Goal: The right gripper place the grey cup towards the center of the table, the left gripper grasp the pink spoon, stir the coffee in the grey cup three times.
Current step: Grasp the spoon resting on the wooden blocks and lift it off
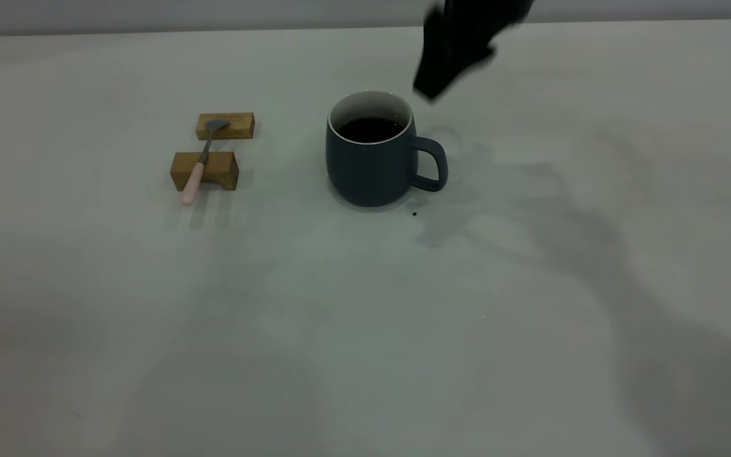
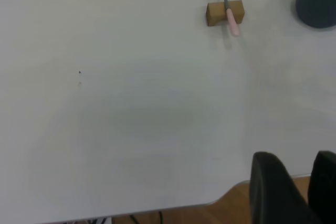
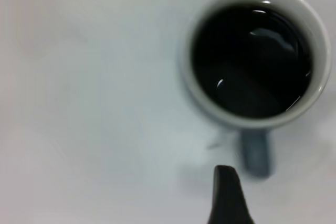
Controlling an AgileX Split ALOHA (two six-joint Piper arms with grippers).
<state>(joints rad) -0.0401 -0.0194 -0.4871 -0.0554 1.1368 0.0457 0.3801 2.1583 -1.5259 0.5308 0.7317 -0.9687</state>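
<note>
The right pincer (image 1: 432, 89) hangs in the air behind the grey cup (image 1: 372, 152) and off to its handle side, clear of the cup and holding nothing. Only one dark finger tip shows in its wrist view, so how far it is parted cannot be told. The left pincer (image 2: 299, 190) sits back at the near edge of the surface (image 1: 365, 330), well apart from everything. Its two black fingers stand apart with a gap between them, and nothing is held.

The cup stands upright near the middle of the surface. It is a rounded, matte mug with a white inside and a thin white rim. Its loop handle points toward the right arm's side. The coffee (image 3: 252, 59) inside is dark and glossy, its surface flat.

The pink spoon (image 1: 199, 162) lies across two small wooden blocks (image 1: 205, 170) on the cup's left. Its long axis runs front to back, tilted a little. The grey metal bowl rests on the far block, and the pale pink rounded handle juts past the near block toward the camera.
</note>
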